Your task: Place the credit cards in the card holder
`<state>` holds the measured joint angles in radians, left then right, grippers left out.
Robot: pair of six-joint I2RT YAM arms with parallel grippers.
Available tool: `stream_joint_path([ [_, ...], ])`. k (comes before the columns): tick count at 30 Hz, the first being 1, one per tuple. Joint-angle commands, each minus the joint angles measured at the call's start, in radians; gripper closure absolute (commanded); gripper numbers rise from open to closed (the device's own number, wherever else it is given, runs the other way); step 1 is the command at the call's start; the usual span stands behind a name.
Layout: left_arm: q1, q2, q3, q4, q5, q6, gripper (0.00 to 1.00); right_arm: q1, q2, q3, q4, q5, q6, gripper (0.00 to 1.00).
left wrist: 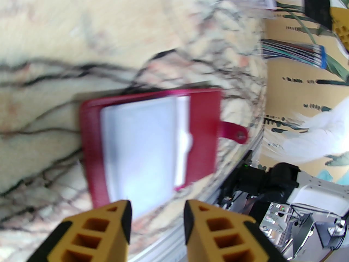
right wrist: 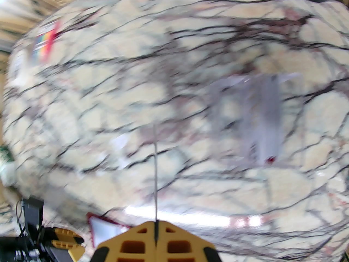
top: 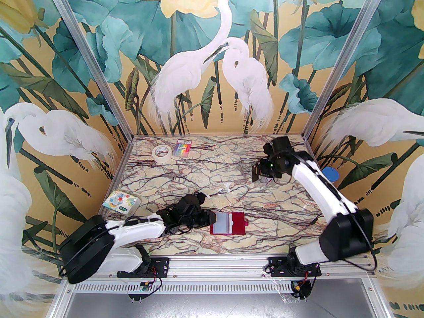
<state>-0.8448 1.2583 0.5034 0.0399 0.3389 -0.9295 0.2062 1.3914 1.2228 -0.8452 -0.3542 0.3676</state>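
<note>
One pale card (left wrist: 139,154) in open card holder (left wrist: 201,113); left tool (left wrist: 157,206) parted, empty; right tool (right wrist: 156,228) clamped on thin card (right wrist: 155,160) (edge-on), undelivered.

**Surface** (top: 205,177): polished stone-look slab, cream with dark red-brown veins, glossy enough to carry a streak of reflected light.
**Card holder** (top: 239,225): dark red leather-look cover, finely grained, with a soft sheen. Its snap tab (left wrist: 234,131) bears a small dull stud.
**Pale grey-lilac credit card** (top: 222,224): smooth plastic, matt.
**Black credit card** (top: 255,173), in the jaws of the right gripper (right wrist: 156,223): thin, stiff plastic.
**Jaws**, as seen at the left gripper (left wrist: 157,205): yellow-orange moulded plastic, hollow-celled and matt, with black edging.
**Arm shells** (top: 139,229): smooth white plastic.
**Tape roll** (top: 165,158): cream paper, matt.
**Rail** (top: 215,264): bare aluminium.
</note>
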Motion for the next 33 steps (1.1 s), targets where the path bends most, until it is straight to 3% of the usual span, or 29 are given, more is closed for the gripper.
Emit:
stream_joint_path([
  [1, -0.007, -0.081, 0.085, -0.089, -0.017, 0.075, 0.59, 0.002, -0.115, -0.075, 0.136, -0.170, 0.021, 1.00],
  [9, 0.007, -0.106, 0.227, -0.047, 0.100, 0.166, 0.53, 0.016, -0.325, -0.236, 0.308, -0.369, 0.112, 1.00],
  [14, 0.057, -0.129, 0.226, 0.059, 0.214, 0.165, 0.50, 0.025, -0.388, -0.267, 0.336, -0.444, 0.140, 1.00],
  [22, 0.117, -0.150, 0.231, 0.176, 0.352, 0.182, 0.33, 0.085, -0.419, -0.287, 0.401, -0.554, 0.216, 1.00],
  [33, 0.118, -0.151, 0.242, 0.232, 0.388, 0.196, 0.38, 0.184, -0.420, -0.257, 0.420, -0.618, 0.270, 1.00],
])
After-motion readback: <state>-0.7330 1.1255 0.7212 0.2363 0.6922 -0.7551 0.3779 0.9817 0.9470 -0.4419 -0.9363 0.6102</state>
